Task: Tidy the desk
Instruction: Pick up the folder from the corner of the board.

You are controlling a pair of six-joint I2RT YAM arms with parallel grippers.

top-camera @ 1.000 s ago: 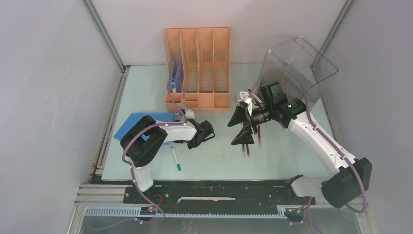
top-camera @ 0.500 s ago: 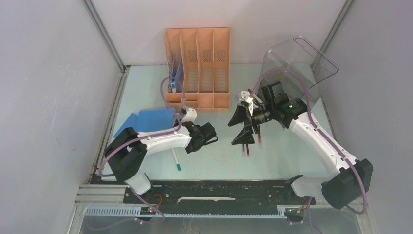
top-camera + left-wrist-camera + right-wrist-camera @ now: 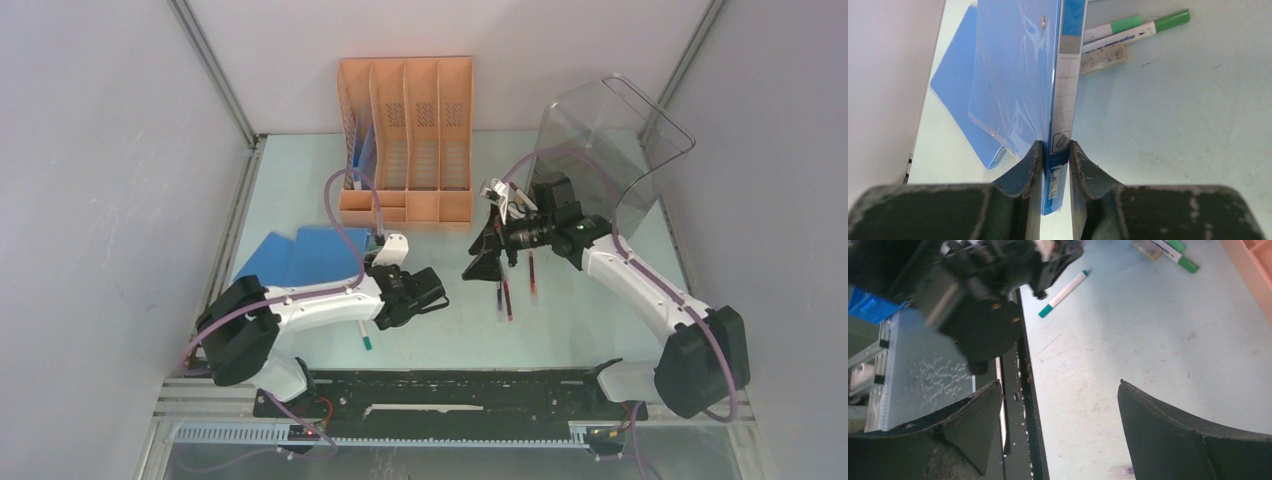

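The left end effector (image 3: 1054,150) is clamped on the near edge of a blue folder (image 3: 1064,100). Its two dark fingers (image 3: 1025,170) press against either face, right beside a white label strip. The folder runs away from the grip edge-on, its glossy cover falling to the left. Past that cover a second blue folder (image 3: 950,85) lies flat on the desk (image 3: 1173,125). Off to the right of the held one's far end lie two green-capped markers (image 3: 1148,25), with a small grubby block (image 3: 1103,52) touching the nearer one. The right end effector (image 3: 1059,385) stands wide apart with nothing between its fingers (image 3: 1168,425), hanging above bare desk. Its wrist view looks across to the left arm (image 3: 973,300), with a single green-tipped marker (image 3: 1063,287) lying just beside it. From above, the left end effector sits low near the middle of the desk, toward the front. The right end effector is right of centre, and two slim dark pens (image 3: 506,300) lie on the surface on its front side. The desk itself, pale mint green, fills the floor of the grey-walled cell under both arms, with a black rail (image 3: 450,392) along its front edge. At its back stands an orange four-slot file rack (image 3: 405,140) with something blue at its left end. At the back right is a clear smoky bin (image 3: 610,140).
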